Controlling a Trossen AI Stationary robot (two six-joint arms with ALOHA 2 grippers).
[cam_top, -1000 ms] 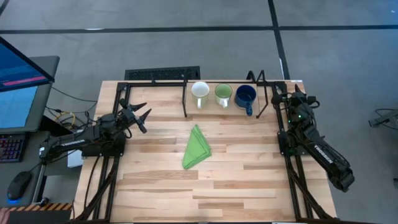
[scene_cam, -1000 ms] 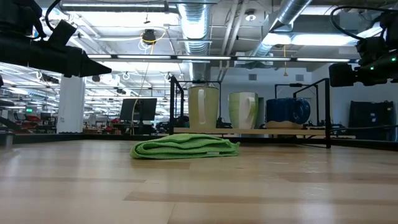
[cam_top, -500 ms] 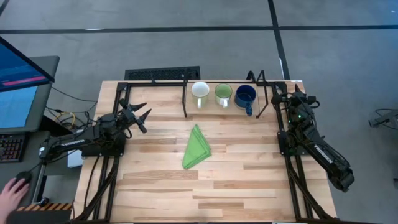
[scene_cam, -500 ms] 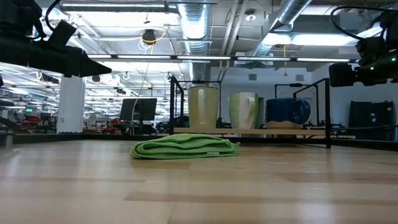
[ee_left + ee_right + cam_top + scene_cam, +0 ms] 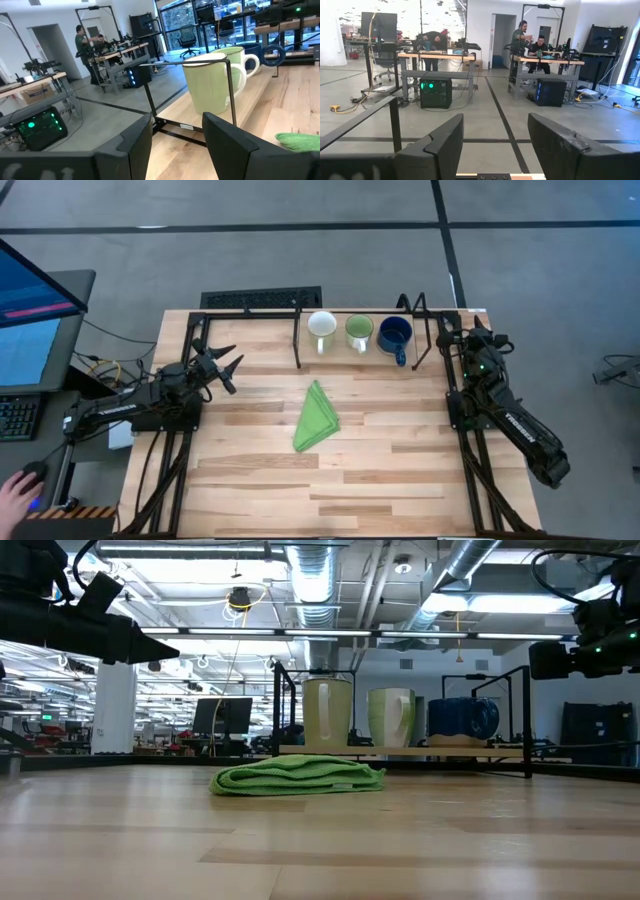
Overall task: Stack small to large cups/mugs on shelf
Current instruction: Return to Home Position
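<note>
Nothing on the table has shifted over the last second: both arms and all three mugs hold the same places. What has come in is a person's hand (image 5: 11, 492) at the near left corner off the table, where a second ago only a computer mouse lay.

The left gripper (image 5: 233, 369) hangs over the left side of the table with its fingers (image 5: 134, 146) spread apart and nothing between them. Ahead of those fingers and well apart from them, the shelf (image 5: 348, 358) runs along the far edge. The white mug (image 5: 322, 328) is the one nearest the left fingertips, with the light green mug (image 5: 359, 330) just beyond it and the dark blue mug (image 5: 394, 333) farthest from them. All three stand upright in a row, close beside each other; none sits inside another. In the left wrist view a thin black post (image 5: 231, 90) crosses in front of the white mug (image 5: 210, 82). The folded green cloth (image 5: 318, 418) lies on the middle of the table, off to one side of the left fingers and away from the shelf.

The right gripper (image 5: 462, 330) sits at the far right corner, just beside the shelf's end, with the dark blue mug the nearest one to it. Its fingers (image 5: 437, 147) are also apart and empty. They point out past the table's far edge into the room, where several people (image 5: 526, 37) are at workbenches.
</note>
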